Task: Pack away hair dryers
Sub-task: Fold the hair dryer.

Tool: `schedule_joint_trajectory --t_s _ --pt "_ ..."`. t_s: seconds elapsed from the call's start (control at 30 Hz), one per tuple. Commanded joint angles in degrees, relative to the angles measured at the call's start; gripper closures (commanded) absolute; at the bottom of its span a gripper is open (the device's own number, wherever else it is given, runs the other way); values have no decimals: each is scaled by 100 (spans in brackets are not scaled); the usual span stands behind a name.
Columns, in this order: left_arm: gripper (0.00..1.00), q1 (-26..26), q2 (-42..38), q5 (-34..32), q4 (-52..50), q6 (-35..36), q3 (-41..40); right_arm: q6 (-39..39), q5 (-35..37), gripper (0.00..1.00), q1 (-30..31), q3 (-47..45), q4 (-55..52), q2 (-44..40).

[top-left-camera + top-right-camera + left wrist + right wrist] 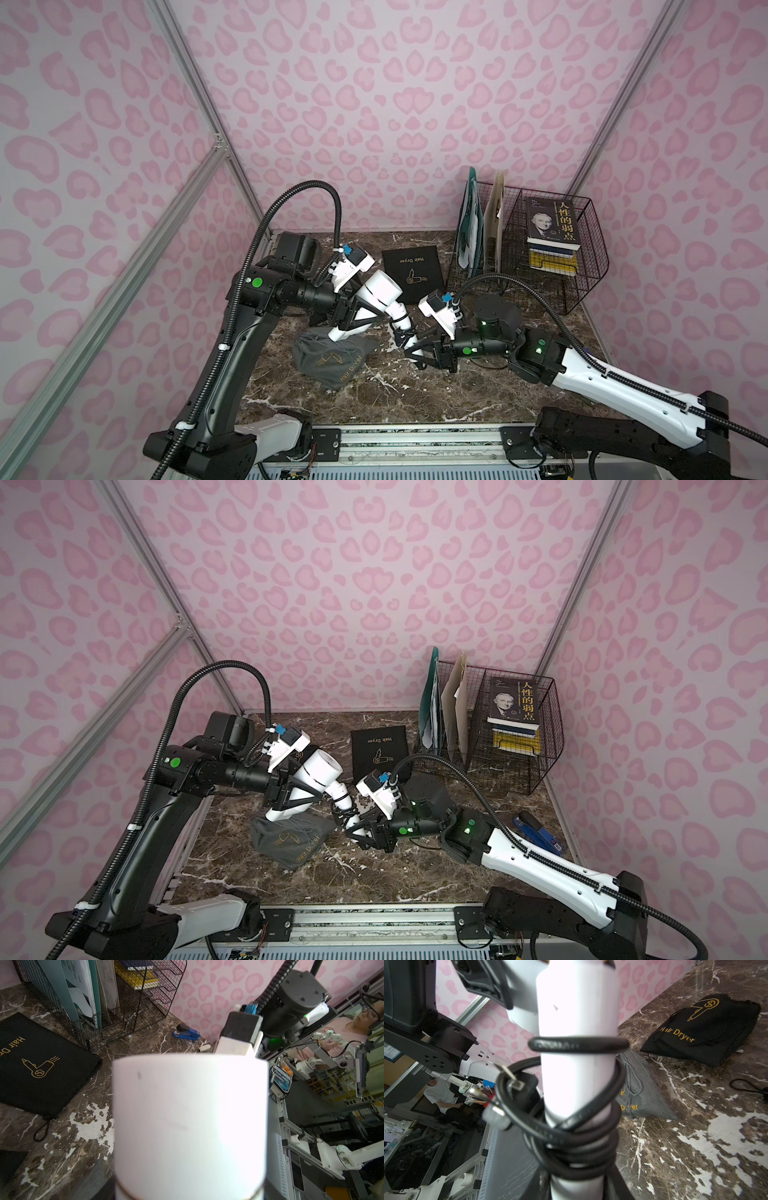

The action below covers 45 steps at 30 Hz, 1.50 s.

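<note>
One white hair dryer hangs tilted above the marble table, between both arms. My left gripper is shut across its barrel, which fills the left wrist view and hides the jaws. My right gripper is shut on the lower end of the straight handle. The black cord is coiled round that handle, its plug sticking out to one side. A grey "Hair Dryer" pouch lies crumpled right under the dryer.
A flat black pouch lies behind the dryer, and a filled black pouch sits near the pink wall. A wire rack with books and folders stands at the back right. A blue stapler lies by the right wall.
</note>
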Motion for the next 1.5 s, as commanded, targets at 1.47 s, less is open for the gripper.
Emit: schedule_joint_trajectory --t_s 1.47 --pt "98 -59 -368 -245 3201 -3327 -2398 659 1590 100 1069 -183 6210 673"
